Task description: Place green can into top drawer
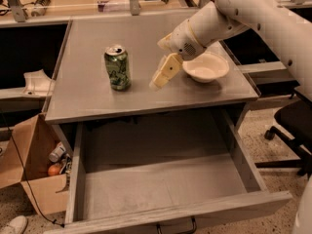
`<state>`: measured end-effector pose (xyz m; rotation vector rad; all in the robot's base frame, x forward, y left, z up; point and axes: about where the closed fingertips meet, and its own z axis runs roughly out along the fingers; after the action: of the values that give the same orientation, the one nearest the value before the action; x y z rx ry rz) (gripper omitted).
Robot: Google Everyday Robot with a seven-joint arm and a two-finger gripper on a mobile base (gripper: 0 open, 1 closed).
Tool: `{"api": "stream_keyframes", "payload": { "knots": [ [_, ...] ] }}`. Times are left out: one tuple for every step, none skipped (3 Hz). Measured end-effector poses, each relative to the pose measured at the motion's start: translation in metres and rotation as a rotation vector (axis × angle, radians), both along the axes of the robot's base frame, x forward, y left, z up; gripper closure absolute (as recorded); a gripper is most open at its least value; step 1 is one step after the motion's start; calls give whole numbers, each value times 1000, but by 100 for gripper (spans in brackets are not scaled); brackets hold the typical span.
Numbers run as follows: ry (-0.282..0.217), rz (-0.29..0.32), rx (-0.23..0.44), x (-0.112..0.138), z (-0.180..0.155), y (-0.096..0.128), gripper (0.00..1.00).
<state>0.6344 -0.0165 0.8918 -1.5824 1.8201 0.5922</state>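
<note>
The green can (117,68) stands upright on the grey tabletop (87,94), left of centre, its silver top and pull tab showing. My gripper (161,77) hangs from the white arm just right of the can, a short gap away, low over the tabletop, with nothing in it. The top drawer (161,189) is pulled wide open below the tabletop's front edge, grey inside with tall sides, and holds nothing. Its dark handle (175,226) peeks out under the front.
A cream bowl (205,67) sits on the tabletop right of my gripper, partly behind the arm. A cardboard box (34,172) with small items stands on the floor at left. A black office chair (292,126) is at right.
</note>
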Motion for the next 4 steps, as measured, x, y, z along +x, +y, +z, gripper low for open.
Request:
{"api": "stream_keyframes", "payload": {
  "knots": [
    [0,1,0,0,0,1,0],
    [12,11,38,1,-7,6,0],
    [24,38,77,6,-17,24,0],
    [45,76,102,7,-26,45,0]
  ]
}}
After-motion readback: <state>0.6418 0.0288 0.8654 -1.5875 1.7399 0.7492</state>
